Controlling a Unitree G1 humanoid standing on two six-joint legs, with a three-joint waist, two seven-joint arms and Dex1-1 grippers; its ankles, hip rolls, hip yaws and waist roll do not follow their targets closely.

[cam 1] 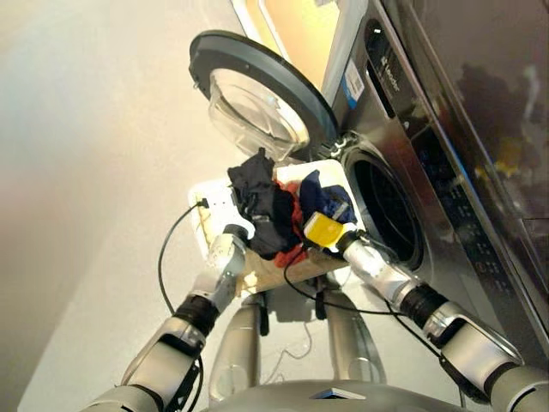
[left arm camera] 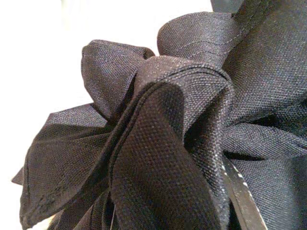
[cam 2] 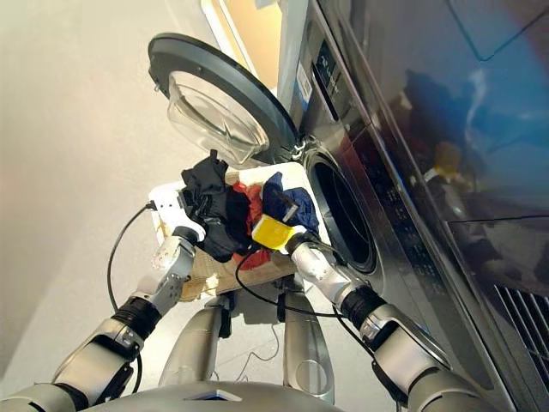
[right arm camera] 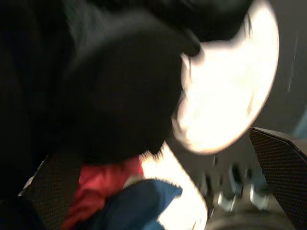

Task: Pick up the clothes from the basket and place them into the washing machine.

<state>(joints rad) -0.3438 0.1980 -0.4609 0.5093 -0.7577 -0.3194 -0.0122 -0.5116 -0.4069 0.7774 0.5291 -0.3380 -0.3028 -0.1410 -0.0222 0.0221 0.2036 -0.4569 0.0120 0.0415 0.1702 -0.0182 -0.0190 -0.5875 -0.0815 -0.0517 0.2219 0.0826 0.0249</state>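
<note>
Left gripper (cam 2: pixel 190 221) fingers pinch the black garment (cam 2: pixel 214 210), lifted above the basket (cam 2: pixel 168 196); red (cam 2: pixel 251 206) and navy (cam 2: pixel 279 196) pieces remain there. Right gripper (cam 2: pixel 273 225) fingers spread, empty. Swing your bundle clear of the door (cam 2: pixel 219 101) into the drum (cam 2: pixel 343 219).

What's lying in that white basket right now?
The basket holds a black garment, bunched up around the left gripper, a coral-red garment and a navy one. Whatever lies under the pile is covered.
</note>
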